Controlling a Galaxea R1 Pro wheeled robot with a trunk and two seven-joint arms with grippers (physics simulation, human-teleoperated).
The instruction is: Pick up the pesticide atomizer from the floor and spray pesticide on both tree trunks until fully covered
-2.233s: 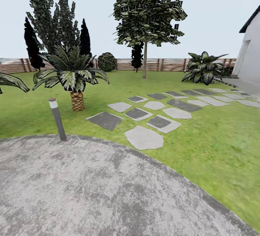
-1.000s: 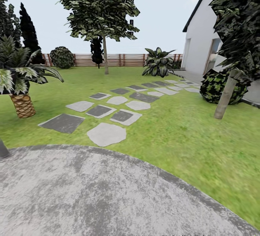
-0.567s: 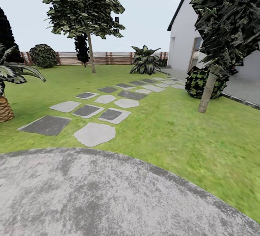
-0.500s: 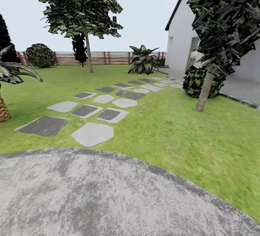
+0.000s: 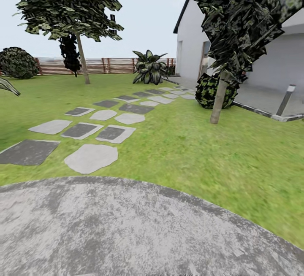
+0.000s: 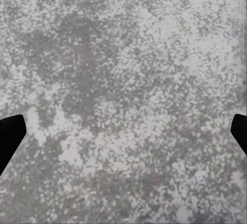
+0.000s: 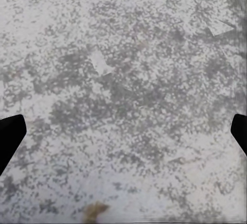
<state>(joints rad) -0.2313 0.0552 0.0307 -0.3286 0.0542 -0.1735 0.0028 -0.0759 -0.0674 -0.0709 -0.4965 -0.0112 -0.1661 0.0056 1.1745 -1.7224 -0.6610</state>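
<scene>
Left tool (image 6: 123,136), right tool (image 7: 123,136): fingers spread wide, empty, hanging over grey paving (image 5: 126,229), ready for pickup. Near tree trunk (image 5: 218,101): on lawn (image 5: 190,149) beside house. Far tree (image 5: 82,58): by fence (image 5: 105,66). Atomizer: not located.

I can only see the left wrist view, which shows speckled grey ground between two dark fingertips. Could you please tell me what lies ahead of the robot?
Observer: In the head view, a leaning tree trunk stands on the lawn ahead and to the right, beyond the grey paving.
Operator: Thank you. Is there a second tree?
Observer: Yes, a farther tree stands ahead to the left, in front of the wooden fence.
Operator: And how is the right pincer?
Observer: The right pincer is open over grey paving, with nothing between its fingertips.
</scene>
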